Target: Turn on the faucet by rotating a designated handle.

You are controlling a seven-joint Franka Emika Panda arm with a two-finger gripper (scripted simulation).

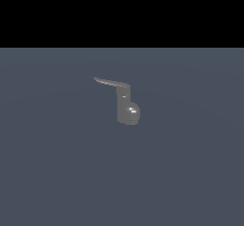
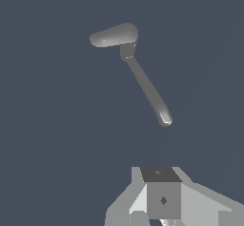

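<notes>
A flat, uniform slate-blue floor (image 1: 57, 172) fills the lower part of the exterior view and ends at a straight horizontal edge. Above that edge lies a featureless black backdrop (image 1: 122, 13). Lighting is soft and even. The same blue-grey surface fills the wrist view.

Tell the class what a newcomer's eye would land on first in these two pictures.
The eye lands first on the small grey faucet, alone near the middle of a bare blue-grey floor in the exterior view. Its thin handle juts from the top toward that view's left. In the wrist view, pale gripper parts show at the edge, apart from the handle.
</notes>
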